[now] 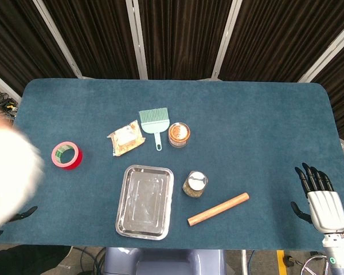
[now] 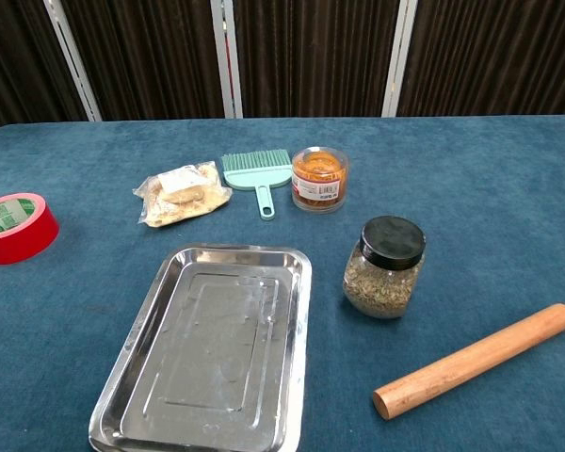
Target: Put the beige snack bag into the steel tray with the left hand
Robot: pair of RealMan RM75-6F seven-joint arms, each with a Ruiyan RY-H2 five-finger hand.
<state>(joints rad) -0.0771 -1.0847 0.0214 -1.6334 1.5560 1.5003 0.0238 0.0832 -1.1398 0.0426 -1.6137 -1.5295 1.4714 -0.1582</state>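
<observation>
While the right hand point(image 1: 320, 195) just sits at the near right corner of the table point(image 1: 264, 120) with its fingers spread and nothing in them, the left hand is the one that matters, and honestly I can't tell what it's doing. All the head view gives me on that side is a big white blur at the left edge, maybe part of the arm, plus a small dark tip poking out near the table's front edge. Could be a fingertip, could be nothing. The chest view doesn't show either hand at all.

So my read is that the task hasn't really started: this is the reach step, before any grab. The snack bag point(image 1: 126, 139) lies flat on the blue cloth, untouched, just beside the little green brush point(image 1: 154, 121) and well apart from that blur on the left. The roll of red tape point(image 1: 66, 155) sits between the blur and the bag, so the left arm probably needs to pass over or behind it.

The steel tray point(image 1: 126, 220) is empty and sits just in front of the bag, closer to the robot, so the carry is short. Next move calls for getting the left hand over the bag with fingers apart, then closing on it gently, since it looks soft and crinkly.
</observation>
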